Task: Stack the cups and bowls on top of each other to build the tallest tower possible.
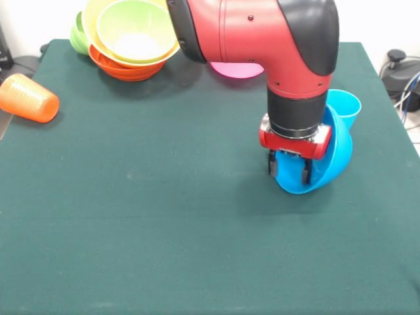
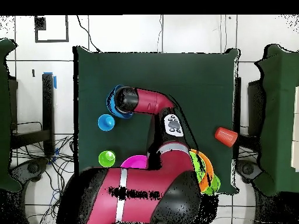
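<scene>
My gripper is low over the table at the right and open at the rim of the blue bowl, which is tipped up on its edge. The overhead view shows the gripper over that bowl. The light blue cup stands upright just behind the bowl and shows in the overhead view too. The orange cup lies on its side at the far left. The lime green cup stands near the pink bowl. A nested pile of bowls sits at the back left, lime green inside orange.
A small green bowl leans against the pile's left side. The pink bowl is partly hidden behind my arm. The table's right edge is close to the blue cup. Cables lie off the table on that side.
</scene>
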`<state>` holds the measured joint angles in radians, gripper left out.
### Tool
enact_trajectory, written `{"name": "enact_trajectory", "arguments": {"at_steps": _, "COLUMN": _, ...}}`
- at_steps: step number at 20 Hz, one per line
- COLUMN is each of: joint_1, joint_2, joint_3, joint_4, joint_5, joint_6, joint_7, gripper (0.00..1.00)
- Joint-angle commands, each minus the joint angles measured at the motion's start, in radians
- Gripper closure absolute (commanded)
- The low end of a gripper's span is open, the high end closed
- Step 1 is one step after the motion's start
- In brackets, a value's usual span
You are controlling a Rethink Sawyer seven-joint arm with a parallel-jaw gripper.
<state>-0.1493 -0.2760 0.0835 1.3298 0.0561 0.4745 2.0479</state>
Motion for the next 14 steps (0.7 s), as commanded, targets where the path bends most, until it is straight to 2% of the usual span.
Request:
{"name": "enact_trajectory", "arguments": {"at_steps": 1, "joint_1": 0.066, "joint_2": 0.020, "joint_3": 0.030, "joint_4": -0.027, "joint_5": -0.054, "joint_6": 0.177, "joint_7": -0.006, "gripper": 0.00}}
{"name": "enact_trajectory", "arguments": {"at_steps": 2, "joint_1": 0.065, "joint_2": 0.019, "joint_3": 0.028, "joint_4": -0.026, "joint_5": -0.047, "joint_6": 0.177, "joint_7": -0.003, "gripper": 1.00}}
{"name": "enact_trajectory", "arguments": {"at_steps": 14, "joint_1": 0.074, "joint_2": 0.019, "joint_3": 0.021, "joint_4": -0.041, "joint_5": -0.040, "joint_6": 0.179, "joint_7": 0.019, "gripper": 1.00}}
